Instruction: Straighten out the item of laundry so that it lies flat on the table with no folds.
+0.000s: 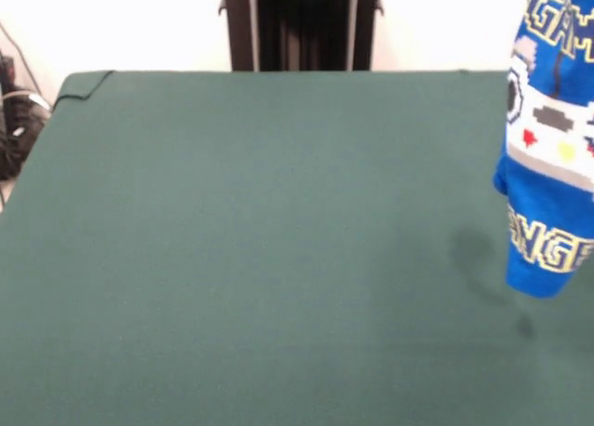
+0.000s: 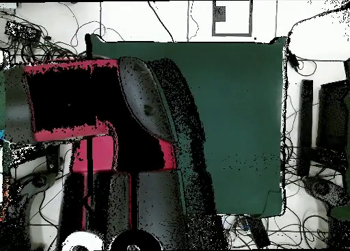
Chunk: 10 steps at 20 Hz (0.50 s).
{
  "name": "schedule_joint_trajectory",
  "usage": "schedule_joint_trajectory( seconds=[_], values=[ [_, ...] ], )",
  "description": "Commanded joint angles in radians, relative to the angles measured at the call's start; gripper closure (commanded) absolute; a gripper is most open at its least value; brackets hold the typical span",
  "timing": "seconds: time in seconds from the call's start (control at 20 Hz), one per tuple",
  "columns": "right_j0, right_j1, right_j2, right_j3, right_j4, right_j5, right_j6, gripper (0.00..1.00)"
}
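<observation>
While the desk (image 1: 260, 250) fills the lower and middle part of the front view as a bare dark green surface, no cloth rests on it, so the task appears to be at an early stage: nothing has been laid out, and the spreading and smoothing all seem left to do. At the right edge of the front view, from the top of the frame to roughly two-thirds of the way down, hangs the item of laundry (image 1: 552, 148), a bright blue shirt suspended in the air with its lowest point clear of the desk and a faint shadow on the felt beside and below it. Its printed side faces the camera: yellow-outlined pixel lettering above and below a white-grey controller graphic with small red and yellow marks. It hangs bunched and narrow, partly cut off by the frame edge, so neither sleeves nor collar can be told. Whatever holds it lies beyond the top of the frame; the end effector is not seen in the front view, and it is closed on the shirt. In the overhead view the red and black arm (image 2: 82, 104) covers the left side of the desk, and the shirt is not visible there.
</observation>
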Motion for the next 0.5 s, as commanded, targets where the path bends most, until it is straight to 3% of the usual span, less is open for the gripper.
schedule_joint_trajectory(
  seconds=[0.05,0.5],
  values=[
    [0.079,0.107,-0.051,0.169,0.075,-0.06,0.447,1.0],
    [0.145,0.173,-0.112,0.175,0.103,-0.068,0.585,1.0]
  ],
)
